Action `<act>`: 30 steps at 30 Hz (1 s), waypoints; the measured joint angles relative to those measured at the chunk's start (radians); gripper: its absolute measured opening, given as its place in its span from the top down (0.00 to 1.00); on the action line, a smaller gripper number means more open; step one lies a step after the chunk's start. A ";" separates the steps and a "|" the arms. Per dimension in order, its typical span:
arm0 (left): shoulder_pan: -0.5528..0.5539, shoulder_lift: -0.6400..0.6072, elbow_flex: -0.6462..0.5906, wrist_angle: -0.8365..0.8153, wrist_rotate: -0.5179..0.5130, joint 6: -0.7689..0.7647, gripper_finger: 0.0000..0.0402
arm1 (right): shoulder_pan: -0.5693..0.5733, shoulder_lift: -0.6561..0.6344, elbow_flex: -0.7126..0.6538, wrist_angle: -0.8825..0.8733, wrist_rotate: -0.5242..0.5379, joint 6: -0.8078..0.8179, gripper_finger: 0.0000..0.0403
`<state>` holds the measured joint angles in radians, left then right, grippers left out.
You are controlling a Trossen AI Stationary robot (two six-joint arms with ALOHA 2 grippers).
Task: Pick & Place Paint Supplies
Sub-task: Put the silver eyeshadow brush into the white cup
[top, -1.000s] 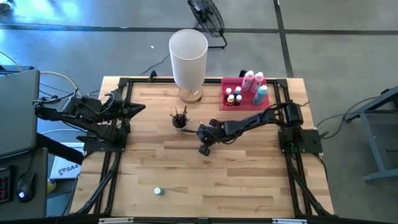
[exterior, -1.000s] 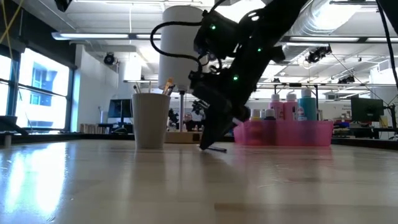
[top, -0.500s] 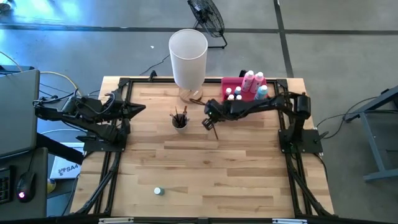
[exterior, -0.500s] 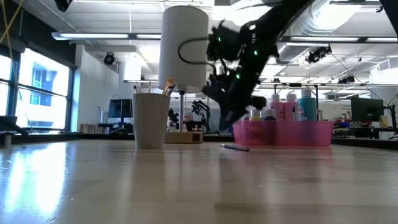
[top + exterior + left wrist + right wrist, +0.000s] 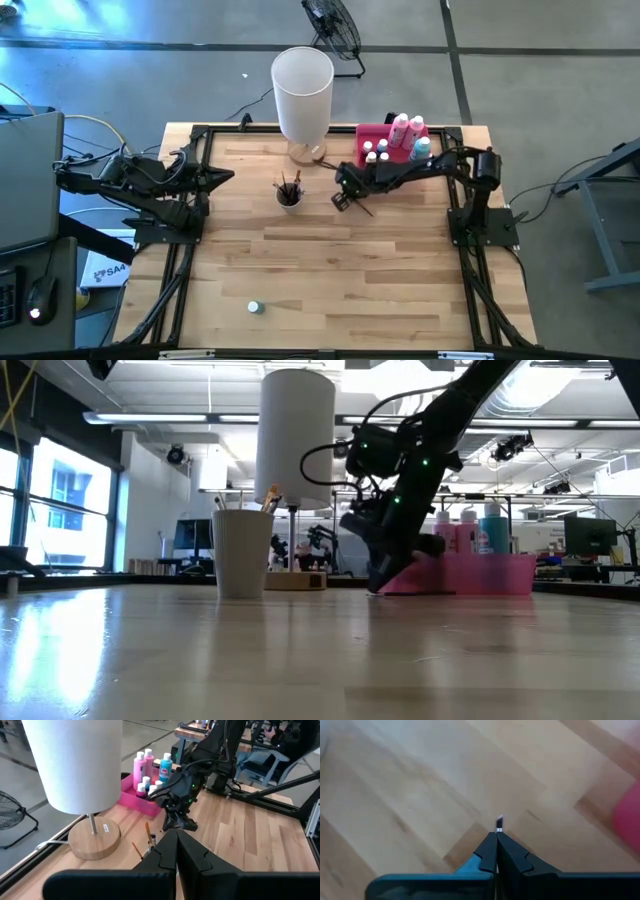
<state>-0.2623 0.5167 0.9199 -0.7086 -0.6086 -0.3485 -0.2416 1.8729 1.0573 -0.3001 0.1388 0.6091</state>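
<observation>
My right gripper (image 5: 343, 200) is shut on a thin dark paintbrush (image 5: 362, 208), low over the table between the white cup (image 5: 289, 195) and the pink tray (image 5: 362, 131). The cup holds several brushes (image 5: 290, 184). Pink, teal and tiny paint bottles (image 5: 404, 133) stand in the tray. One tiny bottle (image 5: 255, 307) stands alone near the front edge. My left gripper (image 5: 226, 175) waits shut at the table's left side. My right gripper pinches the paintbrush between its two shut fingers, which slant down from the table's right. A short end with a silver ferrule (image 5: 499, 824) sticks out past the fingertips. The handle (image 5: 364, 209) trails toward the near right. I cannot tell whether the brush touches the table.
A tall white cylinder on a round wooden base (image 5: 303, 90) stands at the far edge, just behind the cup. Black frame rails (image 5: 180, 270) run along both table sides. Bare wood (image 5: 330, 280) lies across the middle and front.
My right gripper has swung from the table's middle toward the far edge and the pink tray, rolling its wrist. It rose and came down low again, staying shut. The brush has gone with it.
</observation>
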 joint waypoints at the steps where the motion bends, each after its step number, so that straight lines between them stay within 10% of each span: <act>1: 0.000 0.000 0.000 0.000 0.000 0.000 1.00 | 0.005 0.000 0.000 0.001 -0.004 0.000 0.99; 30: 0.000 0.000 0.000 -0.027 0.000 0.000 1.00 | 0.070 -0.122 -0.001 0.068 -0.026 0.154 0.99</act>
<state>-0.2622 0.5167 0.9199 -0.7357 -0.6090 -0.3485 -0.1712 1.7504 1.0561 -0.2317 0.1127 0.7635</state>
